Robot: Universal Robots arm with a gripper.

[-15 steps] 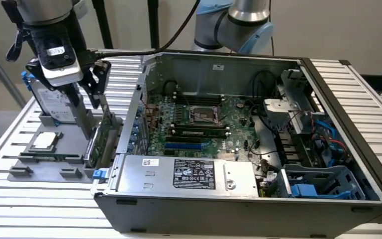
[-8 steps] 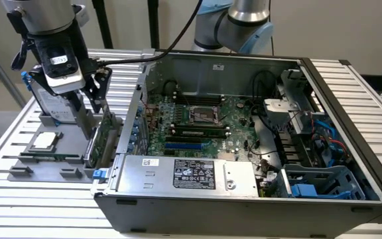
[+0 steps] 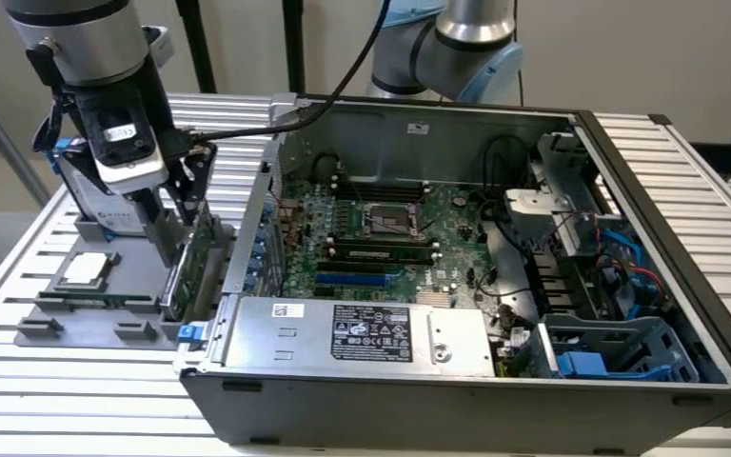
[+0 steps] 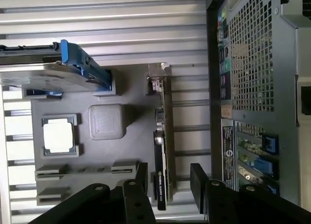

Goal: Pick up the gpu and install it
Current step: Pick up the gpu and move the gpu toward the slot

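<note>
Arm and open computer case (image 3: 467, 400) on the slatted table (image 3: 35, 400). The gpu (image 3: 187, 276) stands on its long edge in a slot of the grey fixture tray (image 3: 73, 328), just beside the outer wall of the case at the exterior view's left, its green face turned towards the case. The hand (image 3: 178, 233) hangs directly over the card, its jaws spread wide. Seen from the wrist, the gpu (image 4: 163, 151) appears edge-on as a thin dark strip with its silver end bracket (image 4: 158, 80) at the far end, and the near end of the strip lies in the gap of the hand (image 4: 170, 178), one black finger (image 4: 141, 178) to either side and clear of it. Whether the fingertips reach down past the card's top edge cannot be told. On the same tray (image 4: 126, 97) rest a square processor (image 4: 58, 136) and, further off, a silver hard drive with blue rails (image 4: 53, 76). Inside the case, the motherboard (image 3: 391, 238) lies exposed.
</note>
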